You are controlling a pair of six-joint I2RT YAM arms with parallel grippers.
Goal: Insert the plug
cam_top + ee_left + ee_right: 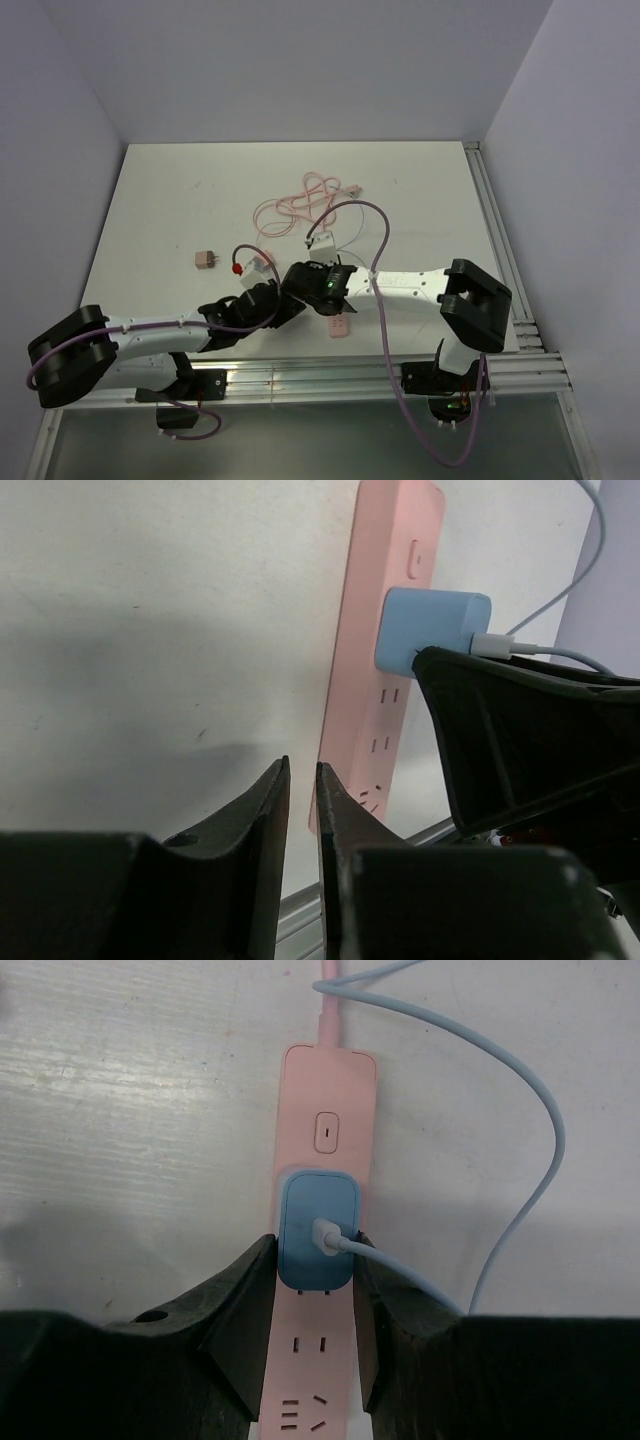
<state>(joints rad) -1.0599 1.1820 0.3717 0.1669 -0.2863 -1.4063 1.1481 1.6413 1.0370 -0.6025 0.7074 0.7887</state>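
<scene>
A blue plug (318,1222) with a light-blue cable (545,1150) sits on the pink power strip (328,1090), just below its switch. My right gripper (314,1242) has its fingers pressed on both sides of the plug. In the top view the right gripper (322,285) covers the plug, and only the strip's near end (340,327) shows. My left gripper (302,770) is slightly open and empty, low over the table just left of the strip (385,630). The plug also shows in the left wrist view (432,625).
A small pink adapter (206,259) lies to the left. A red-tipped connector (237,268) and a white block (322,240) sit on my left wrist. Coiled pink cable (305,195) lies behind. A metal rail (380,375) runs along the near table edge.
</scene>
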